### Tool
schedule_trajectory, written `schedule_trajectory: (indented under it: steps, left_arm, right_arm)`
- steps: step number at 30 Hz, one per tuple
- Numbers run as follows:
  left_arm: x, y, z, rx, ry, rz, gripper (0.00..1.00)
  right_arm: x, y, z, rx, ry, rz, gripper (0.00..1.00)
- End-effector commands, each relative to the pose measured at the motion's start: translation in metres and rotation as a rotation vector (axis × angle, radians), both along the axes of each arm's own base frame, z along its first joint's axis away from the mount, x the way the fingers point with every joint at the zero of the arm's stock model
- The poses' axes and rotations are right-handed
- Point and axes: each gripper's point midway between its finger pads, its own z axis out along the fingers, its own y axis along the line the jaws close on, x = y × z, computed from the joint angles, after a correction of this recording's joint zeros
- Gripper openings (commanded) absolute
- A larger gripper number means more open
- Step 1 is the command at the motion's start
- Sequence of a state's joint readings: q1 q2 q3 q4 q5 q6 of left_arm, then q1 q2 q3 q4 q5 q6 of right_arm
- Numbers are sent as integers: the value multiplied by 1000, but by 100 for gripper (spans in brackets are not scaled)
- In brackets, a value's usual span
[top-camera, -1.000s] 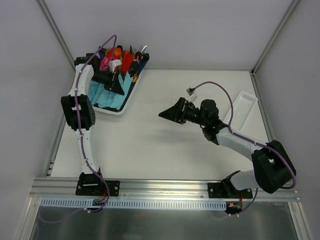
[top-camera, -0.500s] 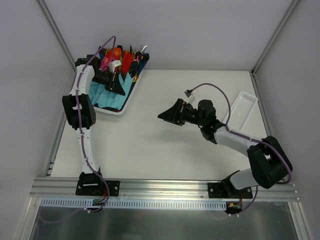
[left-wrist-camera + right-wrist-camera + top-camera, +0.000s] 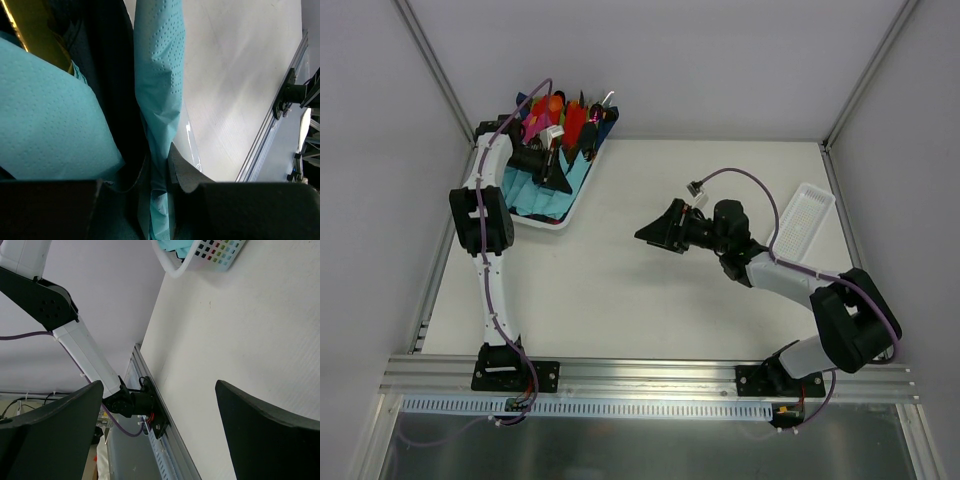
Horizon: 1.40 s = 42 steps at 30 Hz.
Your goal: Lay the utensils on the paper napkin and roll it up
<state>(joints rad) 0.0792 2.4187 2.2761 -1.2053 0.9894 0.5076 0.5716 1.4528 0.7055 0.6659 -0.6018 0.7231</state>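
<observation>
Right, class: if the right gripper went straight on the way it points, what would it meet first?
The way looks free over the table; farther on, probably the left arm beside the basket, though height is unclear.

Paper napkin (image 3: 160,100) in tray (image 3: 556,224), table's (image 3: 640,300) far-left corner

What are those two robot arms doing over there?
The left fingers are down in the white basket at the back left corner of the table, pinching a teal napkin. The napkin is not out on the table yet. The right fingers hang wide open above the middle of the table, holding nothing. No utensils are laid out, so the rolling has not begun.
</observation>
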Motion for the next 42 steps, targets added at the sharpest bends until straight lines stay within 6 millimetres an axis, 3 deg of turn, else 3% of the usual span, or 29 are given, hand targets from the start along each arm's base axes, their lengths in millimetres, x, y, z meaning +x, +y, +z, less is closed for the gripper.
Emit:
schedule_trajectory:
  steps: [1, 8, 12, 21, 29, 36, 40, 42]
  left_arm:
    - [13, -1, -4, 18, -47, -2, 0]
    - [23, 7, -23, 88, -14, 50, 0]
    - [26, 11, -22, 116, -27, 64, 9]
    - [26, 14, 10, 140, -104, 79, 38]
    - [27, 19, 43, 180, -186, 111, 52]
    - [39, 47, 63, 331, -271, 206, 72]
    - [43, 66, 87, 371, -329, 285, 84]
    - [41, 70, 114, 374, -397, 307, 95]
  right_arm:
    - [2, 5, 13, 31, -30, 23, 99]
    - [3, 4, 13, 31, -27, 25, 99]
    - [3, 4, 13, 32, -23, 24, 99]
    - [1, 4, 18, 41, -30, 28, 99]
    - [-2, 2, 24, 51, -44, 31, 99]
    - [-5, -2, 26, 47, -64, 24, 99]
    - [-6, -7, 23, 12, -77, 6, 99]
    - [-6, -13, 18, -42, -90, -8, 99]
